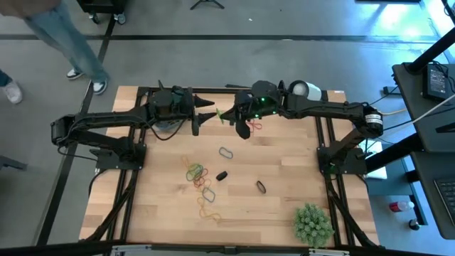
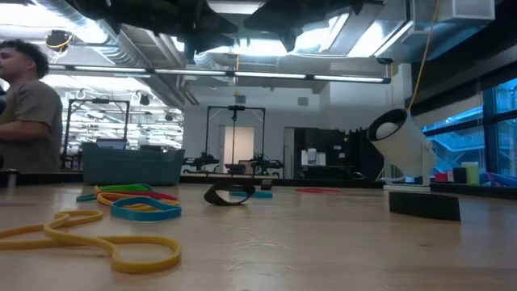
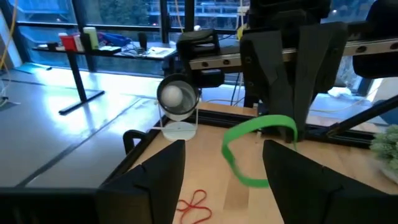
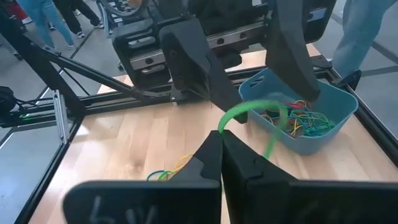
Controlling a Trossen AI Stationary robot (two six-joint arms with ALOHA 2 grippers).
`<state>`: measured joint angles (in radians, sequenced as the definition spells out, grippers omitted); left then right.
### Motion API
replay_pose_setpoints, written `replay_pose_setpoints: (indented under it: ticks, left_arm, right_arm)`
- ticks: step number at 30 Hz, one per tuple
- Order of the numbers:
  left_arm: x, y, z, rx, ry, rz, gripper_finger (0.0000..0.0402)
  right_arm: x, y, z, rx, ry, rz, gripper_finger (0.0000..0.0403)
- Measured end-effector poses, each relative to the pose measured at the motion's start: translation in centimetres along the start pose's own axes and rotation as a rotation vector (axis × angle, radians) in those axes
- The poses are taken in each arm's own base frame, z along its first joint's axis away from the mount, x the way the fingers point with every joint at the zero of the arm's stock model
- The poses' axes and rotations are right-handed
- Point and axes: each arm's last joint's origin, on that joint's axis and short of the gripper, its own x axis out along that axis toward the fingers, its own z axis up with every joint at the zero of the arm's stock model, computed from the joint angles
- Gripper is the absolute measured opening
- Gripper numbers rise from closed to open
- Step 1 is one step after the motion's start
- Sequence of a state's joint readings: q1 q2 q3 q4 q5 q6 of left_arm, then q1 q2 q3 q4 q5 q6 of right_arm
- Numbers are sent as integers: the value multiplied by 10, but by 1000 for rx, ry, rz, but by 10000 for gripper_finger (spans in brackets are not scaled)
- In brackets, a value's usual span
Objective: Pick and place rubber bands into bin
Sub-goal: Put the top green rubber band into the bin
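Observation:
My right gripper (image 4: 222, 146) is shut on a green rubber band (image 4: 252, 111) held in the air above the far middle of the table (image 1: 284, 171). My left gripper (image 3: 224, 180) faces it, open. Its two fingers stand on either side of the band's free loop (image 3: 255, 149); I cannot tell whether they touch it. The teal bin (image 4: 323, 134) sits on the table below my left gripper and holds several coloured rubber bands. More rubber bands (image 1: 195, 172) lie loose mid-table, and a red one (image 3: 196, 205) lies under the grippers. My right gripper pinches one spot of the green band's loop (image 4: 224, 126) between its two shut fingertips. The fingers come from the table's right side, slanting slightly down. The band is lifted clear of the table, and its slack loop arches out past the fingertips toward my left gripper.
A white cup-like object (image 1: 306, 89) stands at the far right edge. A spiky green plant ball (image 1: 313, 224) sits at the near right. Dark bands (image 1: 261, 187) lie mid-table. A person (image 2: 28, 105) stands beyond the table's far left corner.

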<state>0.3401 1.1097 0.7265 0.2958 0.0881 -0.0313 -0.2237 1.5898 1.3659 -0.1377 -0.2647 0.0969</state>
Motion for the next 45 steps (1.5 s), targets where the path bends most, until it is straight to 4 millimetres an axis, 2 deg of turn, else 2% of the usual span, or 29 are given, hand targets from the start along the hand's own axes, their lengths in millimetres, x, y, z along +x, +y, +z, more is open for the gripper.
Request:
replay_pose_setpoints:
  ticks: [14, 18, 25, 30, 34, 39, 45]
  left_arm:
    - [15, 2, -8, 3, -9, 9, 198]
    - [15, 2, -8, 4, -17, 10, 150]
    - [15, 2, -7, 12, -20, -1, 17]
    - [15, 2, -7, 11, -21, -2, 4]
    - [15, 2, -7, -6, -21, -2, 4]
    - [13, 4, -8, -21, 1, 8, 3]
    - [-7, 26, -12, -136, 136, 116, 3]
  right_arm:
    - [1, 3, 1, -6, -10, 36, 0]
    - [1, 3, 0, -3, -4, 36, 0]
    - [1, 3, 0, -1, -3, 36, 0]
    - [1, 3, 0, 0, -2, 30, 2]
    - [1, 2, -2, 17, 17, -8, 31]
    - [0, -3, -4, 40, 34, -33, 102]
    - [-3, -11, -9, 88, 87, -86, 167]
